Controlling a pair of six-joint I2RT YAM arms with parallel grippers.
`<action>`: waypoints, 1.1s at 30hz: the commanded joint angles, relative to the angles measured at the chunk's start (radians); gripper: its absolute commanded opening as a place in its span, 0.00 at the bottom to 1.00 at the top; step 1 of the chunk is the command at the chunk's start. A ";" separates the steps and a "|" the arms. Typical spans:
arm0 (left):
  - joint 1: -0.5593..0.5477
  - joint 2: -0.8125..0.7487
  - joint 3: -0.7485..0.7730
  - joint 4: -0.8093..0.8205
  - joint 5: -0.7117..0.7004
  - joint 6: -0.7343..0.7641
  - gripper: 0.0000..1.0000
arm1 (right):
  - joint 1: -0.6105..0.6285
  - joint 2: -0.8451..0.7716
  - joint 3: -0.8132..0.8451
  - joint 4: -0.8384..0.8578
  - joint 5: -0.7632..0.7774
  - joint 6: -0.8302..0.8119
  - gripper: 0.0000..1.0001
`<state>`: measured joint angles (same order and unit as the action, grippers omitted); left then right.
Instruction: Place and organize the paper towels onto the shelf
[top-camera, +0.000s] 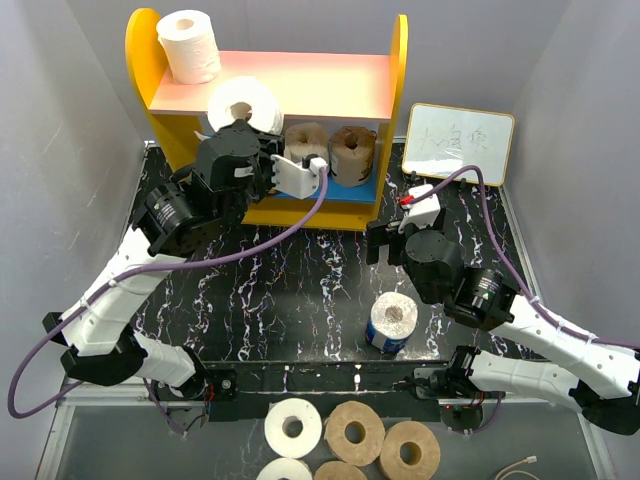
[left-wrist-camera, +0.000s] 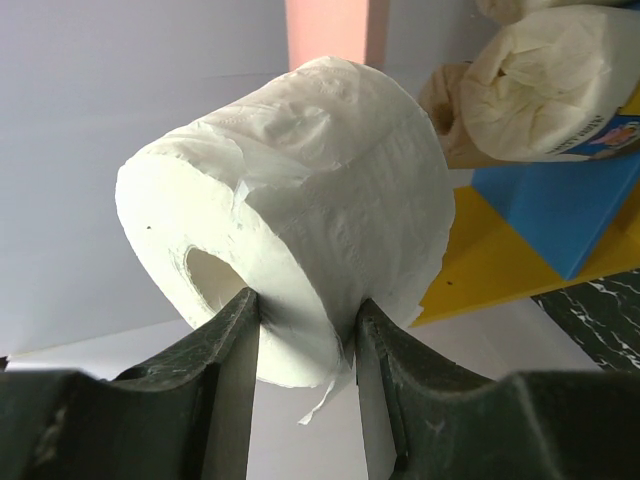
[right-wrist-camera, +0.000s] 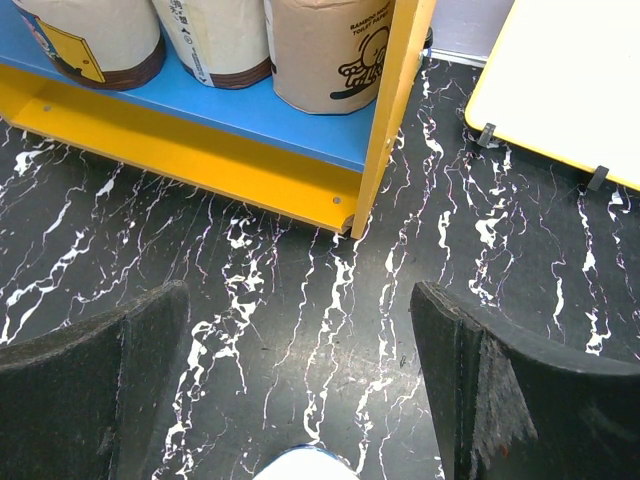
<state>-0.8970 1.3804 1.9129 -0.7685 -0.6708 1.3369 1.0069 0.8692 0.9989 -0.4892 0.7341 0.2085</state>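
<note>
The shelf (top-camera: 320, 85) stands at the back, with yellow sides, a pink top board and a blue lower board. One white roll (top-camera: 190, 45) stands on the top board at the left. My left gripper (top-camera: 243, 125) is shut on a second white roll (top-camera: 245, 102), holding it in front of the top board; in the left wrist view the fingers (left-wrist-camera: 232, 340) pinch its wall (left-wrist-camera: 300, 180). Tan wrapped rolls (top-camera: 352, 152) sit on the lower board. A blue-wrapped roll (top-camera: 391, 322) stands on the table. My right gripper (top-camera: 383, 242) is open and empty above the table (right-wrist-camera: 298, 295).
A small whiteboard (top-camera: 458, 143) leans at the shelf's right. Several more rolls, white (top-camera: 293, 428) and tan (top-camera: 352, 432), lie below the table's near edge. The right wrist view shows three tan rolls (right-wrist-camera: 325, 50) on the blue board and the blue roll's top (right-wrist-camera: 305, 468).
</note>
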 joint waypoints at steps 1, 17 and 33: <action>-0.004 0.028 0.111 0.117 -0.061 0.102 0.00 | 0.000 -0.021 0.021 0.056 0.010 -0.010 0.92; 0.157 0.325 0.540 0.052 0.086 0.108 0.00 | 0.000 -0.074 -0.022 0.070 0.005 0.020 0.91; 0.293 0.382 0.532 0.025 0.215 0.069 0.00 | 0.000 -0.087 -0.048 0.083 0.017 0.021 0.91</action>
<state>-0.5980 1.7939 2.4210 -0.7937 -0.4789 1.4120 1.0069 0.7906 0.9619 -0.4683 0.7345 0.2188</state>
